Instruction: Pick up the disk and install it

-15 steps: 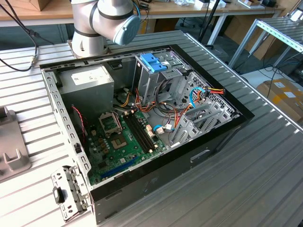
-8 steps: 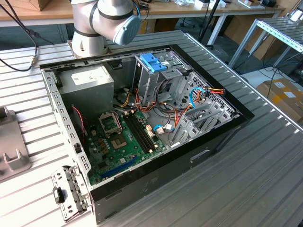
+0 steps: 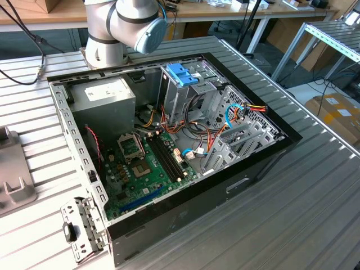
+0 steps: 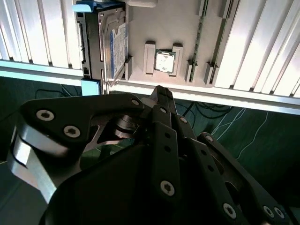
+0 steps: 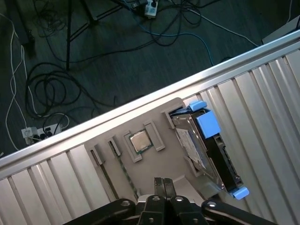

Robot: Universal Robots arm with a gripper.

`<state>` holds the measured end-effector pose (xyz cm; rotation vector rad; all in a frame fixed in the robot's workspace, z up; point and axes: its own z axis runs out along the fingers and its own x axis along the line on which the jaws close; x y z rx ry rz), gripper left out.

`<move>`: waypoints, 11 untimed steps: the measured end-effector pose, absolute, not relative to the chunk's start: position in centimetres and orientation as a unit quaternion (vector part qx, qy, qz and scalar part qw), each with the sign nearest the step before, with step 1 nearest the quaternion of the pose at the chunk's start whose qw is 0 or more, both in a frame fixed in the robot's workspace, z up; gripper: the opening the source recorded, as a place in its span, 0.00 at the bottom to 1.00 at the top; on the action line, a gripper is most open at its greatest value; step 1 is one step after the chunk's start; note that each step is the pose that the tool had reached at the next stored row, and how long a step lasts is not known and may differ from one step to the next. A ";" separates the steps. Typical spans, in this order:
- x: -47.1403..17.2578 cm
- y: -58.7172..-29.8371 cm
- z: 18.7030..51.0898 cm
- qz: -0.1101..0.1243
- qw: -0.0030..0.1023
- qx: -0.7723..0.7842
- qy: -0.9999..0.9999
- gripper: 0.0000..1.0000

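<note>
While fingers (image 5: 159, 186) hang pressed together, empty, above grey tray (image 5: 171, 150), disk (image 5: 199, 145) rests tilted on edge in tray's end slot, apart from fingers; light blue rails frame it; processor chip (image 5: 139, 141) in neighbouring pocket; tray lies on slatted worktop (image 5: 262, 117) near its edge; exterior view: open computer case (image 3: 185, 208) beside arm (image 3: 121, 25).

Ribbed metal table (image 3: 315, 185), wooden benches (image 3: 225, 10), cable-strewn dark floor (image 5: 117, 61)

The place looks like a robotics lab: a robot arm (image 3: 121, 28) on a slatted aluminium table (image 3: 315, 191), an opened computer case (image 3: 169, 140), cardboard boxes (image 3: 337, 115) and tangled floor cables (image 5: 44, 89).
</note>
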<state>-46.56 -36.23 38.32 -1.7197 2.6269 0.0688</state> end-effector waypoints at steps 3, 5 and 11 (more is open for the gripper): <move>-46.6 -36.2 38.3 0.022 0.000 -0.558 0.830 0.11; -46.6 -36.2 38.3 0.022 0.000 -0.565 0.825 0.11; -46.6 -36.2 38.3 0.022 0.000 -0.583 0.812 0.11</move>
